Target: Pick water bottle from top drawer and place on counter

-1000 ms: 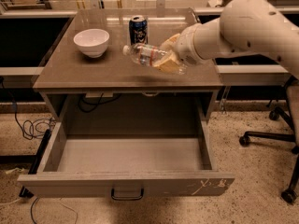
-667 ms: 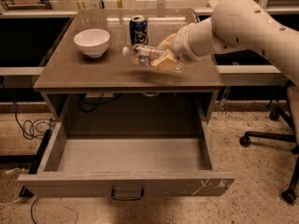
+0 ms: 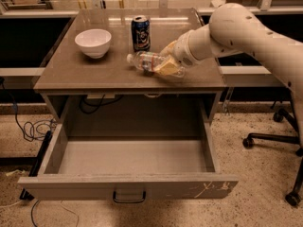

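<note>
The water bottle is a clear plastic bottle with a white cap and a red-blue label, lying on its side with the cap to the left, low over or on the counter. My gripper is shut on the water bottle's right half, its tan fingers wrapped around it, reaching in from the right on the white arm. The top drawer is pulled fully open below the counter, with nothing showing inside it; its scuffed front panel has a dark pull handle.
A dark blue drink can stands just behind the bottle. A white bowl sits at the counter's left. Cables hang at the cabinet's left. An office chair base stands at the right on the speckled floor.
The gripper with the bottle has moved slightly back over the counter and a little lower. The can, bowl and drawer have not moved.
</note>
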`<action>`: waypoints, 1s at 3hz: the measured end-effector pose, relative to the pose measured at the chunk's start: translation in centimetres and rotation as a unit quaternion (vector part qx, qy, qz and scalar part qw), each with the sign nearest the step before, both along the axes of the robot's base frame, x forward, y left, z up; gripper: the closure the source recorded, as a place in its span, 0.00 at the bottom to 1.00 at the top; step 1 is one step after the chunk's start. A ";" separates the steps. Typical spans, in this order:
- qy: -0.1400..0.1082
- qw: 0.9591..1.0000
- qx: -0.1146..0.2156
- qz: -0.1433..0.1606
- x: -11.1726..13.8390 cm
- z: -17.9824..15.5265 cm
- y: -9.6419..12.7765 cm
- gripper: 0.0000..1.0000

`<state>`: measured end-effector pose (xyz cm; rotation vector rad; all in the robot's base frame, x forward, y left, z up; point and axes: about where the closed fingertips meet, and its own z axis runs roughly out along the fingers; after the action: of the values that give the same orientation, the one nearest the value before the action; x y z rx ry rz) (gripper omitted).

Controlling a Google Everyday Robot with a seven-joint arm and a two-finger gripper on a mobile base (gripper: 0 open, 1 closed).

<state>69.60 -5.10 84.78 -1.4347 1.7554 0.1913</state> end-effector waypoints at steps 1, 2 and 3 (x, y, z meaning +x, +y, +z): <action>0.000 1.000 0.000 0.000 0.0 0.0 0.0 0.73; 0.000 1.000 0.000 0.000 0.0 0.0 0.0 0.50; 0.000 1.000 0.000 0.000 0.0 0.0 0.0 0.27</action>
<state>69.60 -5.09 84.74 -1.4349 1.7556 0.1919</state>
